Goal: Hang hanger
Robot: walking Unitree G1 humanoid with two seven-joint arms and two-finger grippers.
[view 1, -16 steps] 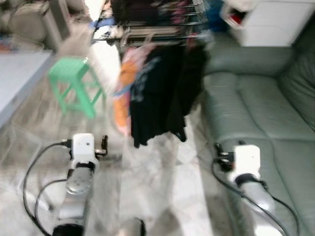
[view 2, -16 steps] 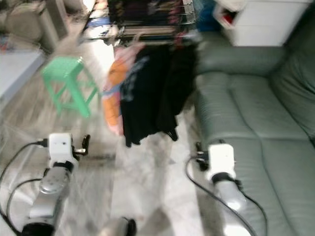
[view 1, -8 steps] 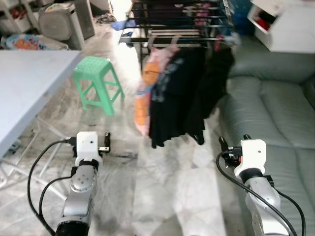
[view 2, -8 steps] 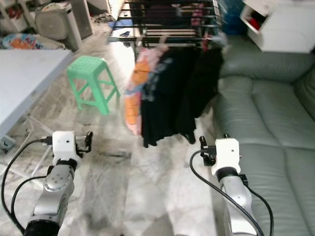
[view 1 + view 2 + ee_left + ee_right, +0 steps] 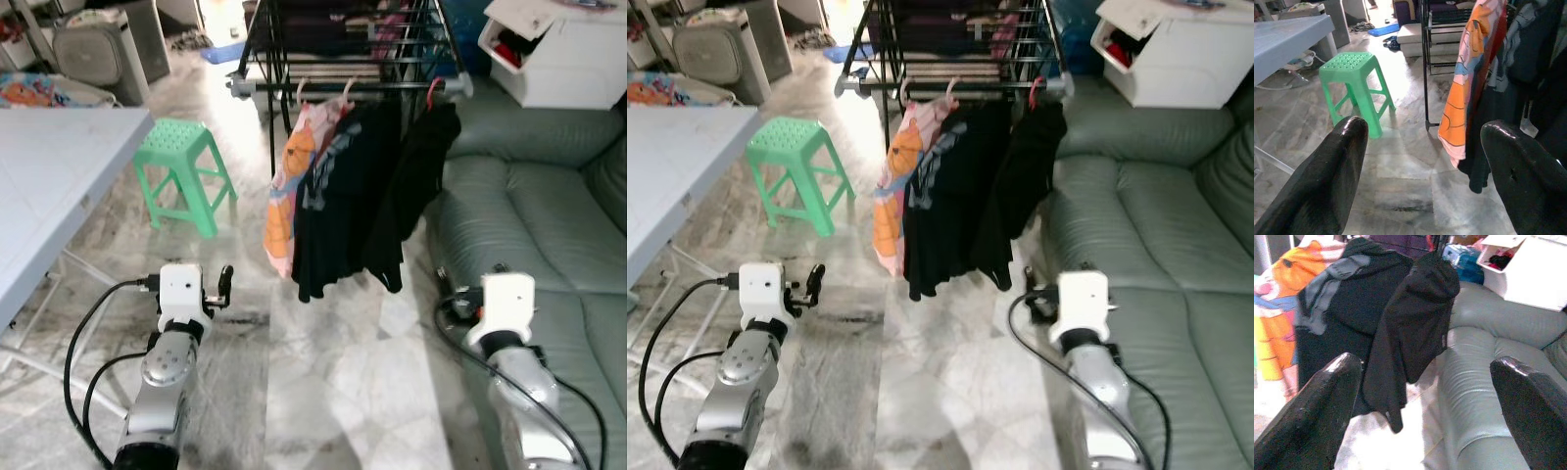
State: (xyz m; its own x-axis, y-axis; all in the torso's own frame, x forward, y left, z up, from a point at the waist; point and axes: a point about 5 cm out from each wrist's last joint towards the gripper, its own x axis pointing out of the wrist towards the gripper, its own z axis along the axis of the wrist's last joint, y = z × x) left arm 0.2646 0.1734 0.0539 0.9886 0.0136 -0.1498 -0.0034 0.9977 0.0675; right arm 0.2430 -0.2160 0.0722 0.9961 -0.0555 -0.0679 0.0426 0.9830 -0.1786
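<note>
Both pairs of jaws stand wide apart with nothing between them: in the wrist views we look out past each gripper's two black fingers at open air. Our left gripper [image 5: 224, 282] hovers low in the lower left of the left eye view, over the marble floor [image 5: 323, 392]; our right gripper [image 5: 1031, 297] hangs in the lower right, beside the grey sofa [image 5: 549, 225]. We judge both are held low and spread so they are ready to reach, with no hanger in hand.

Out beyond them, in the upper middle of the frame, stands the black drying rack [image 5: 343, 39], and that is where the hangers are. A pink hanger [image 5: 345, 90] carries the black shirt [image 5: 328, 196], an orange garment [image 5: 284, 196] hangs beside it, and a red hanger [image 5: 432, 91] carries the dark hoodie [image 5: 1415, 318]. Their hooks point up onto the rail [image 5: 343, 88]; their long axes we cannot make out under the clothes.

A green stool [image 5: 1354, 83] sits at left, near a white table [image 5: 49, 176].
</note>
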